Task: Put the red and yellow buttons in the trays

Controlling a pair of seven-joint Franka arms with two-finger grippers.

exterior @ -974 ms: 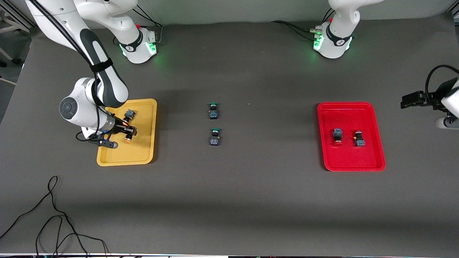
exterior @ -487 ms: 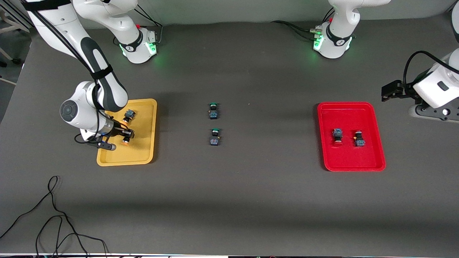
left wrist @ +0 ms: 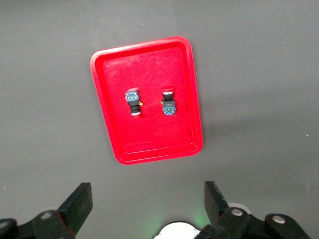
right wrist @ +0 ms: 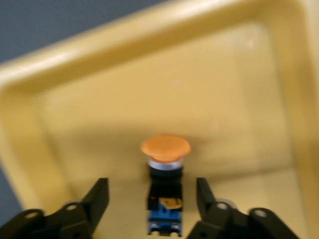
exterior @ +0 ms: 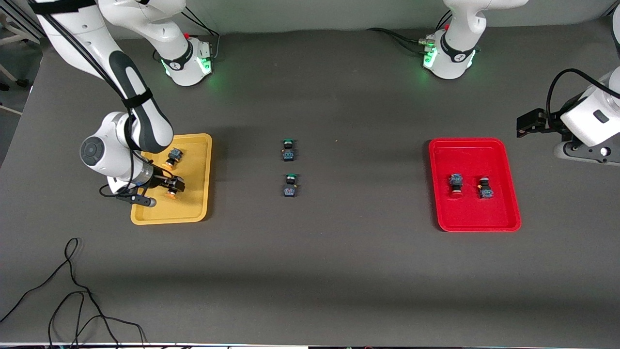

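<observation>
Dark grey matting covers the table point(exterior: 310, 271) from end to end, with a loose black cable point(exterior: 72, 295) lying at the corner nearest the front camera on the right arm's end.

Yellow tray point(exterior: 198, 203) sits toward the right arm's end. Two orange-capped buttons lie inside it. One orange-capped button point(exterior: 174, 156) rests nearer the robot bases. The second orange-capped button point(exterior: 171, 194) lies nearer the front camera, directly under the right gripper point(exterior: 170, 189). In the right wrist view that gripper's fingers point(right wrist: 97, 199) stand apart on either side of this button's point(right wrist: 165, 181) body with a gap showing on each side, so the jaws are parted and not clamping it.

Red tray point(exterior: 513, 213) sits toward the left arm's end. Two red-capped buttons lie side by side within it, apart from each other: one red-capped button point(exterior: 455, 184) toward the table's middle, the other red-capped button point(exterior: 485, 188) toward the left arm's end. Both show clearly in the left wrist view point(left wrist: 132, 102) point(left wrist: 168, 101).

Left gripper point(left wrist: 147, 204) waits raised off the red tray's outer end, jaws spread wide, holding nothing.

Two green-capped buttons lie on the bare mat between the trays, one green-capped button point(exterior: 288, 150) farther from the front camera, the second green-capped button point(exterior: 289, 186) nearer.
</observation>
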